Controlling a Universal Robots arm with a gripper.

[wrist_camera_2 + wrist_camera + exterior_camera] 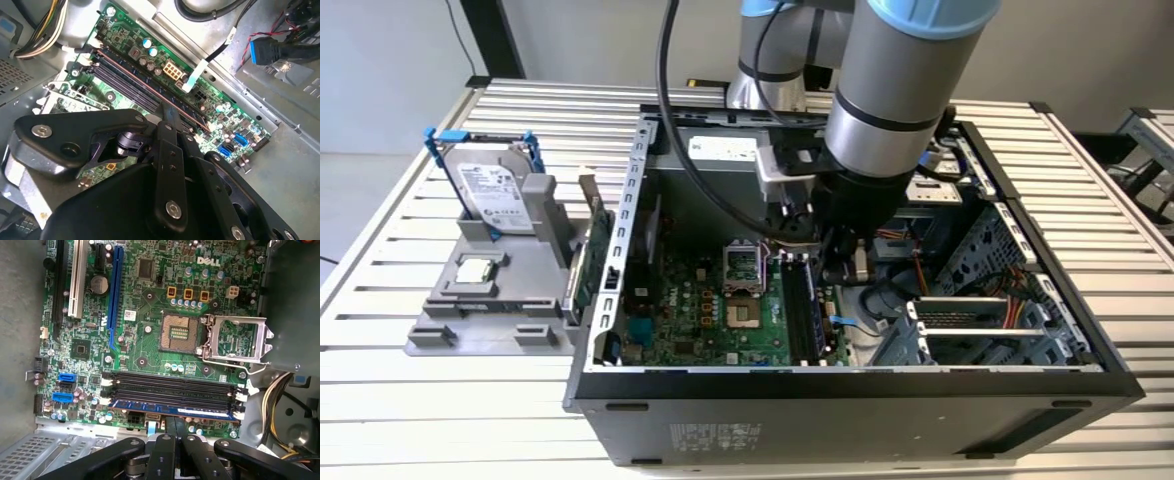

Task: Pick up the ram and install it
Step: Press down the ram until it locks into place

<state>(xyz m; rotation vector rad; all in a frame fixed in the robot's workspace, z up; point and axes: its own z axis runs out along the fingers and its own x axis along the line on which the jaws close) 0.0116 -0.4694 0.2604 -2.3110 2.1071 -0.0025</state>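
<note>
Sitting in the outermost slot, ram point(172, 409) just beside hand point(175, 427).

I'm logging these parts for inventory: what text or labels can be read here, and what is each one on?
motherboard: a white maker's logo near the capacitors, plus fine white markings that are too small to read.
the ram: pale label marks, too small to read.
hard drive: a white label, print too small to read.
computer case: a pale sticker on its side, blurred.
</note>
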